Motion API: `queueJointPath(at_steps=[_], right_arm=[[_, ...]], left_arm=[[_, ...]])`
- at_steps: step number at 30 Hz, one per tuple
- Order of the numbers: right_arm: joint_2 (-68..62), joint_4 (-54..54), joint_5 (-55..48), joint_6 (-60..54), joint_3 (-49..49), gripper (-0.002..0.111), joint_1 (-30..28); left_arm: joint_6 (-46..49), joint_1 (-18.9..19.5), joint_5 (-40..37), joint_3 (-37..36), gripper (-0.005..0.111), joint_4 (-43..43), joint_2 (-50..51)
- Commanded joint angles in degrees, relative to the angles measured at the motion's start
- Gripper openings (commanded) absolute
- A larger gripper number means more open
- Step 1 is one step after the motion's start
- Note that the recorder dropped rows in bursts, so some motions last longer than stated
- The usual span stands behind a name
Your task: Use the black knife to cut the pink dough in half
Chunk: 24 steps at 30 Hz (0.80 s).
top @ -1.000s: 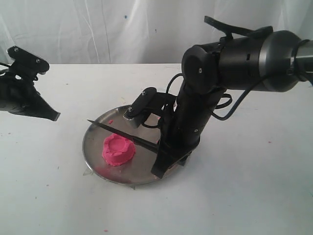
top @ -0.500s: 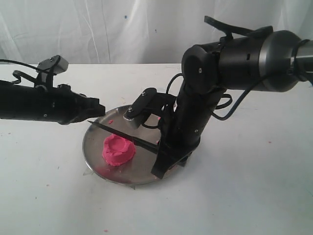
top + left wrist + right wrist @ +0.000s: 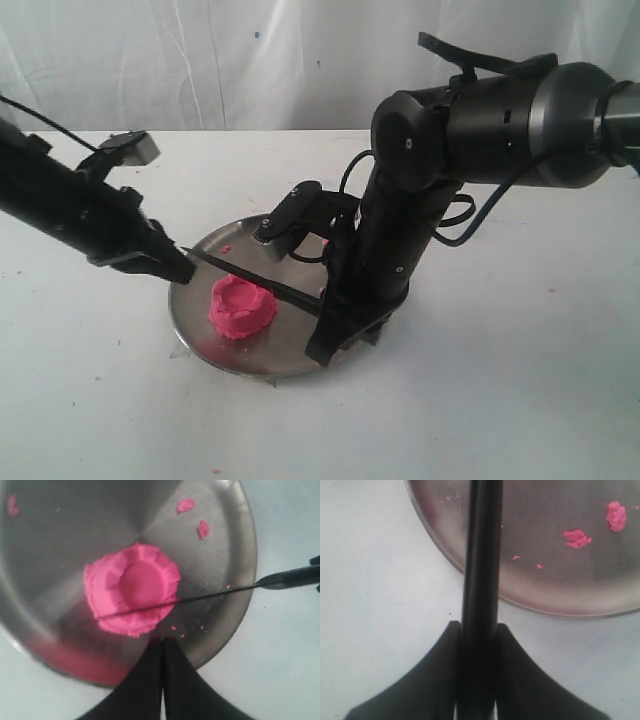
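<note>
The pink dough [image 3: 241, 307] [image 3: 131, 595] is one round lump with a dented top, lying on the steel plate [image 3: 195, 305] [image 3: 60, 545]. The black knife [image 3: 262, 281] [image 3: 287, 577] [image 3: 481, 555] is held above it, its thin blade crossing the lump's far side. My right gripper [image 3: 330, 312] [image 3: 479, 630] is shut on the knife's handle at the plate's right rim. My left gripper [image 3: 183, 268] [image 3: 162, 641] is shut with nothing in it, its tip at the plate's left rim, close beside the dough.
Small pink crumbs [image 3: 194, 517] [image 3: 577, 538] are scattered on the plate. The plate stands on a white table [image 3: 500, 380] with a white curtain [image 3: 250, 60] behind. The right arm's bulky body [image 3: 480, 120] rises over the plate's right side.
My left arm has swung in from the far left to the plate's left rim beside the dough. The right gripper and the knife have stayed in place.
</note>
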<state>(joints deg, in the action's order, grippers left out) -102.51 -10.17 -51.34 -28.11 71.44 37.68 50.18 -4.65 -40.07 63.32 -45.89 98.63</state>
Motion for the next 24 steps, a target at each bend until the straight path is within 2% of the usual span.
queueJointPath(at_steps=[1,6,9,24], right_arm=[[-1.01,0.37,0.21,-0.02,-0.24,0.0,0.07],[-2.46,0.85,0.99,-0.11,-0.24,0.0,0.07],[-2.83,0.93,5.39,-0.11,-0.13,0.0,0.07],[-6.87,4.7,7.77,-0.11,-0.13,0.0,-0.04]], left_arm=[[8.42,-5.24,5.11,2.13,0.0,1.05,-0.57],[6.62,-4.79,9.76,5.67,0.0,0.53,-1.34],[7.76,-4.79,13.37,5.99,0.0,-3.02,-0.11],[7.64,-4.68,15.02,5.99,0.0,-2.9,5.72]])
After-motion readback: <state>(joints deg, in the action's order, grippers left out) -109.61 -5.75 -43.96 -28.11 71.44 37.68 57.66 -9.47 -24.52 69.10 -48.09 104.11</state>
